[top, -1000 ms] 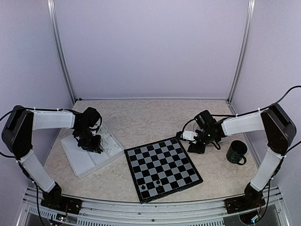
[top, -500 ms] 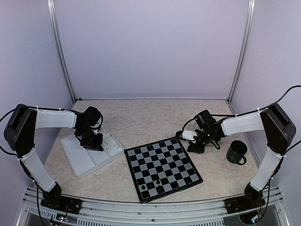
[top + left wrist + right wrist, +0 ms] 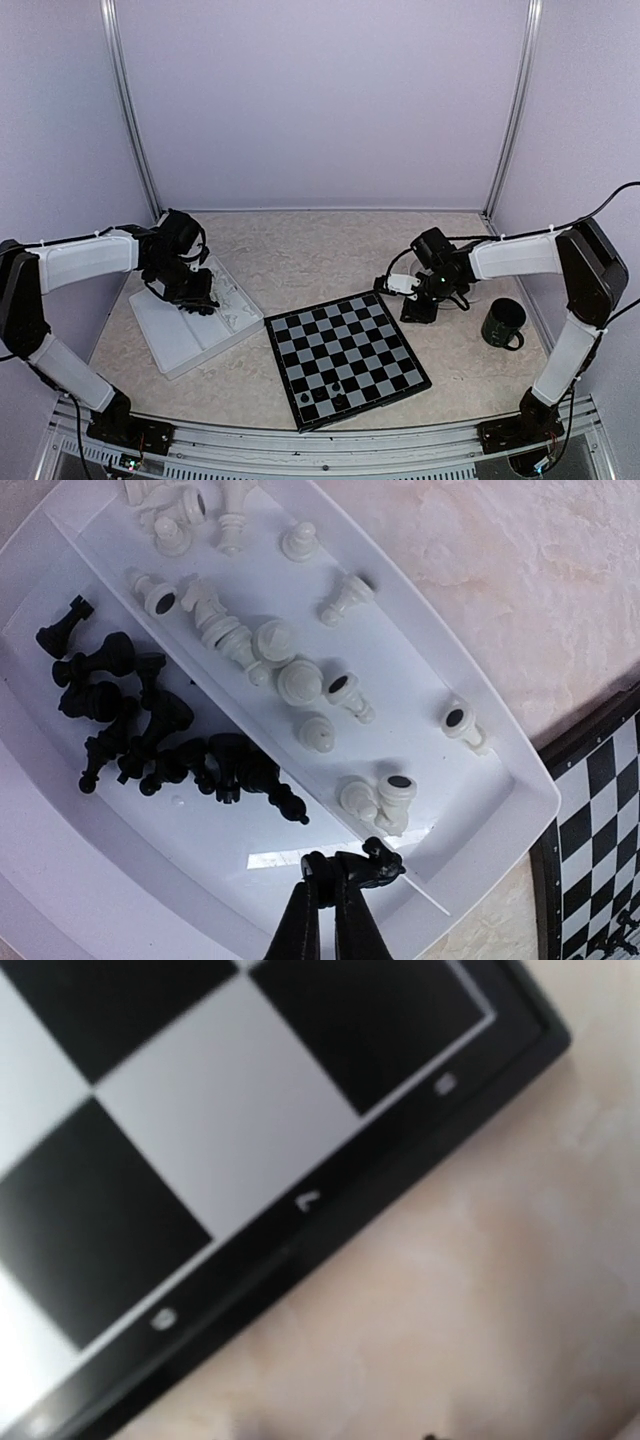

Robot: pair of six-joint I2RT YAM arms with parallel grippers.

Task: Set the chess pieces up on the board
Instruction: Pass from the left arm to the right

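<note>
The board [image 3: 345, 355] lies at the table's front middle with two black pieces [image 3: 321, 392] near its front edge. A white tray [image 3: 172, 345] at the left holds the other chess pieces: a black heap [image 3: 150, 730] in one compartment, white ones [image 3: 270, 650] in the other. My left gripper [image 3: 335, 872] hangs over the tray [image 3: 200, 850], shut on a black knight-like piece [image 3: 380, 865]. In the top view it [image 3: 200, 303] sits above the tray. My right gripper [image 3: 415, 312] is low at the board's far right edge [image 3: 300, 1250]; its fingers are out of the wrist view.
A dark mug [image 3: 503, 324] stands on the table right of the board. The tray's rim and the board's corner [image 3: 600, 860] lie close together. Purple walls close in the back and sides.
My left jaws have come together on the black piece, and the left arm has swung slightly left over the tray. The right arm has barely shifted.
</note>
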